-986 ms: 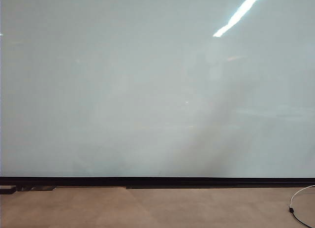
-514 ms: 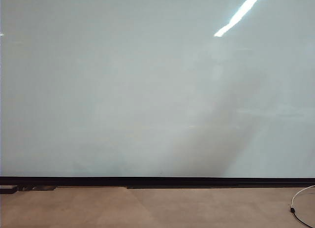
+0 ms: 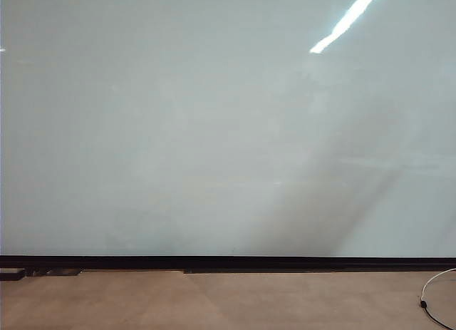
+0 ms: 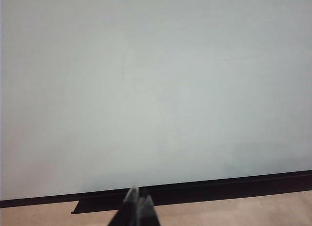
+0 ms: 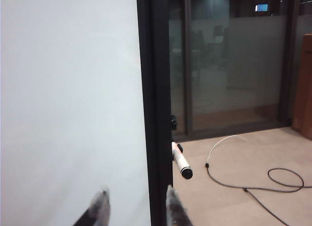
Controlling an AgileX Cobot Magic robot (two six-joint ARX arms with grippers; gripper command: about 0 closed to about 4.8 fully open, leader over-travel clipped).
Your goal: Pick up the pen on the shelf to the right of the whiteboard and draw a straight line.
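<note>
Right gripper (image 5: 135, 206) is showing only its two tips in the right wrist view, spread apart with nothing between them, pointing toward the black frame at the whiteboard's (image 5: 68, 99) right edge. Just beyond that frame the pen (image 5: 181, 162) is sticking out, a short white barrel with a dark cap end facing the camera; what it is resting on is hidden. Judging by its look, it is going to be light, stiff and smooth, likely to slip or swivel in a loose pinch, so the gripper is best closing across the middle of the barrel, clear of the cap. Left gripper (image 4: 138, 206) is sitting low in front of the board's bottom strip, tips pressed together and empty.

Neither gripper is appearing in the exterior view. Against the earlier exterior frames, the faint grey shadow on the whiteboard (image 3: 178, 130) is sliding further right; no line is drawn yet.
</note>
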